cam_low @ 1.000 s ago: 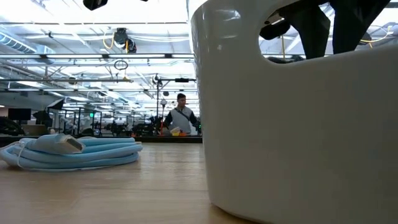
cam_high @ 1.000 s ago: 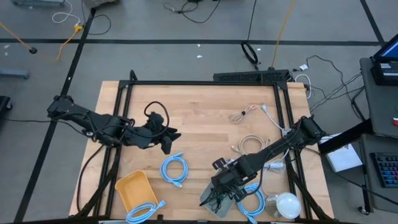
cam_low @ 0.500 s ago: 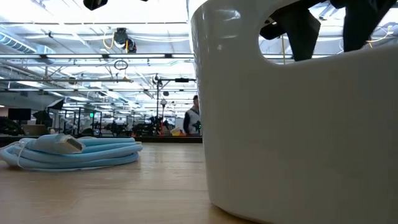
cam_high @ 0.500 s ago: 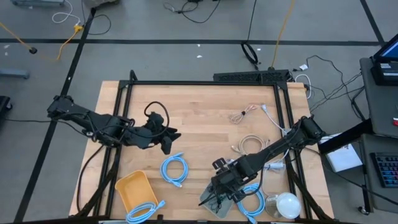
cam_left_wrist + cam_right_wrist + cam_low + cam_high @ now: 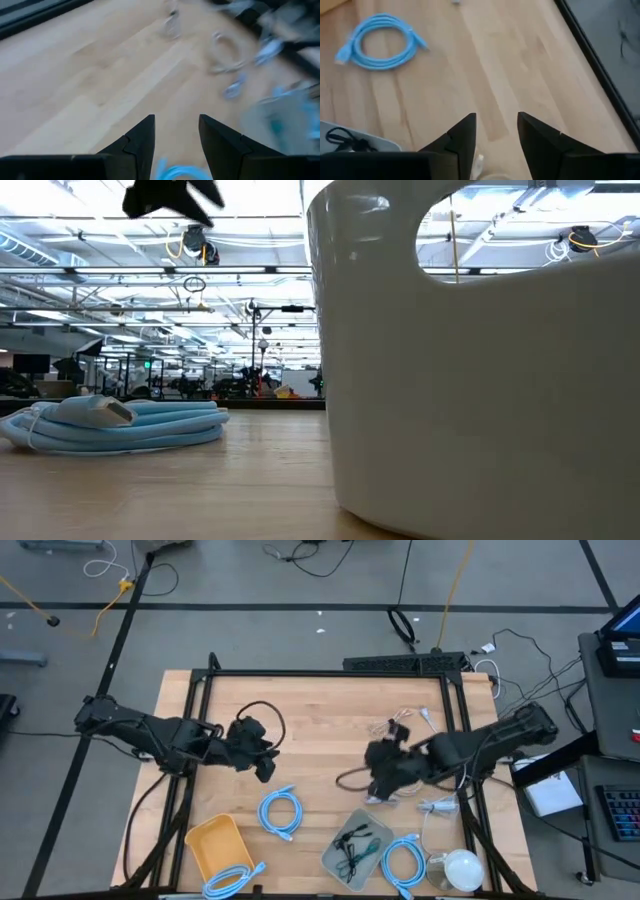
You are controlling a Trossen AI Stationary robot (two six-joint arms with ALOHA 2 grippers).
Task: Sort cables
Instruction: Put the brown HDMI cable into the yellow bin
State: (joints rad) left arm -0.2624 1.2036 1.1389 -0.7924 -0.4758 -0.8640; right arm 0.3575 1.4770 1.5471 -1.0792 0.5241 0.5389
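The wooden table (image 5: 320,715) carries all items, bounded by a black frame (image 5: 330,674). The left arm (image 5: 140,730) reaches in from the left side; the left gripper (image 5: 265,762) hangs over the left-centre boards, fingers parted with nothing between them. The right arm (image 5: 490,740) reaches in from the right side; the right gripper (image 5: 378,785) sits above the beige cable (image 5: 405,772) at right-centre, fingers spread and empty.

The yellow bin (image 5: 212,845) stands at the near left, with one light-blue cable loop (image 5: 232,880) at its near edge. The grey bin (image 5: 355,848) stands at near centre and holds thin dark and teal cable bundles (image 5: 352,848). A second light-blue loop (image 5: 280,812) lies on bare boards between the bins. A third light-blue loop (image 5: 403,862) lies just right of the grey bin, beside a round white object (image 5: 460,868). A small grey cable bundle (image 5: 392,725) lies near the far right corner.
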